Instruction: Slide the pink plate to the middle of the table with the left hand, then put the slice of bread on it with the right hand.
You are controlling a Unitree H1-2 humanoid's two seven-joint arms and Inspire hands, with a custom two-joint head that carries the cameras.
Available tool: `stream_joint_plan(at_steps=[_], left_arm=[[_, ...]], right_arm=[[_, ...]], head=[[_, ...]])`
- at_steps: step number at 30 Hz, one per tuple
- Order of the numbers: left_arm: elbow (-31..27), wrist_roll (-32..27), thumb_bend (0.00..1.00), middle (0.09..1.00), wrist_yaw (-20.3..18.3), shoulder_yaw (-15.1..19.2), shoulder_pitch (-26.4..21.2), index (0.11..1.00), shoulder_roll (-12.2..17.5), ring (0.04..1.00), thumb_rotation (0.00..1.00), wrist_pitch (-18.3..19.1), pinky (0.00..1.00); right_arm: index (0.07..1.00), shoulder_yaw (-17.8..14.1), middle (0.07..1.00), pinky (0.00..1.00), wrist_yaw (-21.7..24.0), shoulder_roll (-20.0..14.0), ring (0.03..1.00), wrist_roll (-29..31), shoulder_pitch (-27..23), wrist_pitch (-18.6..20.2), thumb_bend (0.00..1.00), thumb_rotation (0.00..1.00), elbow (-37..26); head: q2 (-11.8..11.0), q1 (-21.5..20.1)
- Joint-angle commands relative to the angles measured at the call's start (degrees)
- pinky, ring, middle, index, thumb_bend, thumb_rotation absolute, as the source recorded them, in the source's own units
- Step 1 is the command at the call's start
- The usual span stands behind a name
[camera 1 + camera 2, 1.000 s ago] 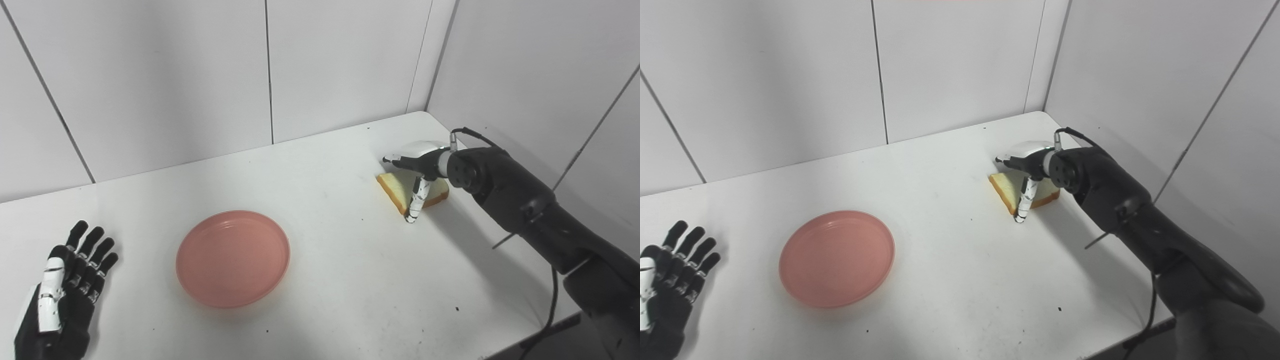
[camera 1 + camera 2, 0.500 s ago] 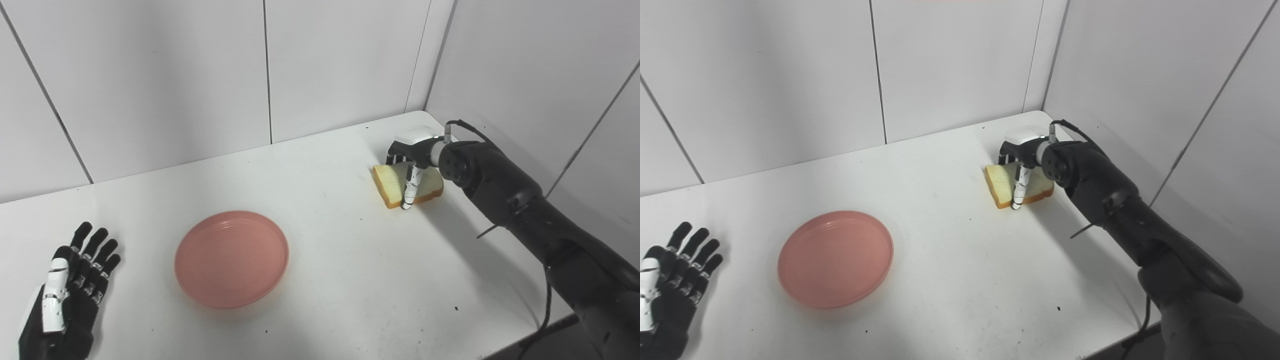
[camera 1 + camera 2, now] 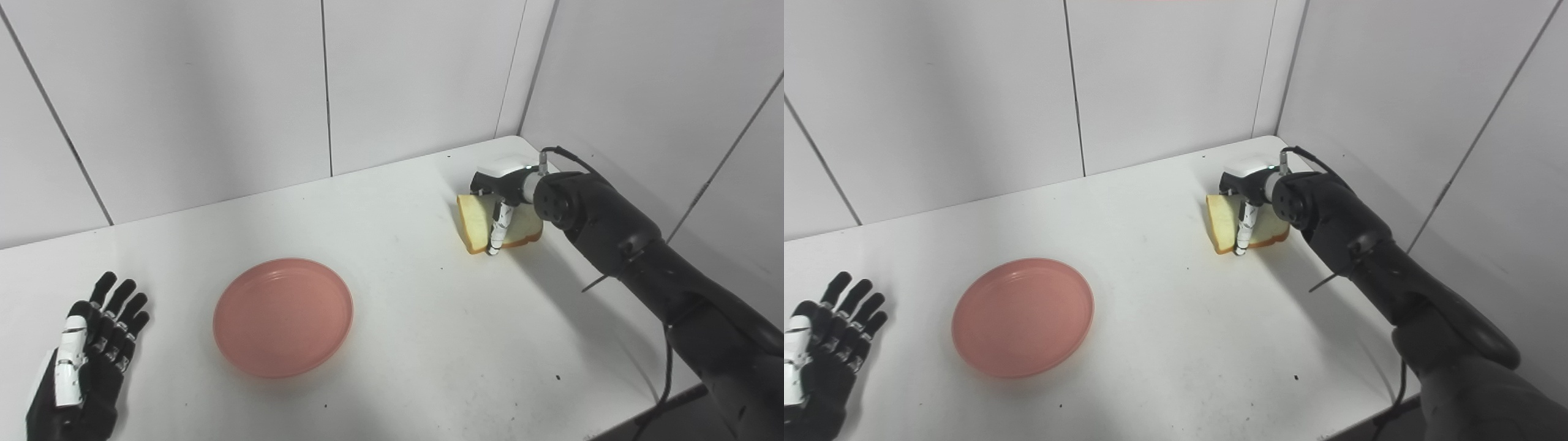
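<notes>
the pink plate (image 3: 283, 316) sits flat toward the front of the table (image 3: 398, 318), a little left of its centre line, so i judge the sliding step done or near enough. my left hand (image 3: 82, 361) rests at the front left corner of the table, fingers spread and straight, holding nothing, well apart from the plate.

the step in hand is the pickup of the bread. the slice of bread (image 3: 474, 222) is near the back right corner of the table, tipped up on its lower crust edge rather than lying flat. my right hand (image 3: 501, 202) is on it: the thumb (image 3: 495, 231) runs down the front face of the slice with its tip at or just above the table, and my other fingers curl over the top edge and down behind it, where i cannot see them. it looks like a pinch across the thickness of the slice, but whether i am truly squeezing it or only propping it up i cannot tell from here.

the next move, as i judge it, calls for a firm but gentle pinch, then a lift clear of the table, a carry forward and left to the plate, and a low release so the slice lands flat inside the rim. bread is soft and light; too much squeeze dents it, too little and it slips back down.
</notes>
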Motion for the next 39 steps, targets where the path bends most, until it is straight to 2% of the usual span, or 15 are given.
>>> stream_joint_plan(at_steps=[1,6,10,13,14,19,22,27,35,39], left_arm=[[-0.73,-0.55,0.46,0.965,-0.44,0.07,-1.45,0.952,-0.41,0.955,1.0,-1.43,0.98],[-0.79,1.08,0.46,0.961,0.42,-0.7,-1.42,0.947,-1.28,0.953,1.0,-2.05,0.97],[-0.89,3.06,0.44,0.95,1.65,-1.41,-1.22,0.937,-2.85,0.942,1.0,-2.7,0.94],[-0.87,4.72,0.42,0.944,2.46,-2.14,-1.12,0.927,-4.11,0.938,1.0,-3.09,0.93],[-0.64,5.25,0.42,0.944,2.53,-2.41,-1.11,0.926,-4.4,0.938,1.0,-3.57,0.93],[-0.27,7.61,0.42,0.934,3.91,-3.89,-0.96,0.918,-6.45,0.929,1.0,-4.32,0.94],[0.34,8.96,0.42,0.946,4.23,-4.63,-1.06,0.933,-6.87,0.938,1.0,-4.48,0.94],[1.4,10.09,0.44,0.956,5.1,-4.92,-1.52,0.95,-8.15,0.942,1.0,-4.99,0.94],[0.6,11.0,0.44,0.946,7.15,-5.02,-2.29,0.942,-9.95,0.938,1.0,-3.75,0.93],[0.78,11.88,0.43,0.943,8.12,-5.22,-2.61,0.94,-10.77,0.936,1.0,-3.77,0.93]], right_arm=[[0.517,-2.46,0.465,0.4,-1.58,-1.99,0.46,1.54,-2.15,-0.03,0.53,0.0,-2.43],[0.52,-5.15,0.464,0.39,-1.35,-1.49,0.453,3.58,-1.88,1.38,0.52,0.0,-6.76],[0.522,-7.06,0.465,0.4,-0.71,-0.31,0.456,3.97,-1.86,5.02,0.52,0.0,-13.22],[0.519,-7.11,0.467,0.41,0.63,0.16,0.46,3.9,-1.98,6.47,0.52,0.0,-17.15],[0.518,-6.81,0.467,0.41,1.06,0.48,0.46,3.82,-2.11,6.46,0.52,0.0,-18.88],[0.521,-4.83,0.456,0.37,0.51,2.5,0.419,3.55,-3.56,2.69,0.52,0.0,-21.91],[0.529,-3.71,0.448,0.36,0.7,4.62,0.409,3.02,-4.5,3.16,0.52,0.0,-24.47],[0.521,-1.4,0.457,0.37,0.81,8.8,0.429,2.18,-6.61,2.42,0.52,0.0,-26.89],[0.534,1.97,0.435,0.32,2.4,16.04,0.384,3.49,-8.96,1.76,0.52,0.0,-28.09],[0.533,2.92,0.438,0.34,2.74,18.43,0.39,3.24,-9.0,1.12,0.52,0.0,-28.94]], head=[[-0.2,0.56],[-0.78,3.06],[-1.08,6.94],[-1.2,10.49],[-1.2,10.49],[-1.22,16.27],[-1.16,18.61],[-0.92,20.36],[-0.23,23.1],[0.05,24.42]])
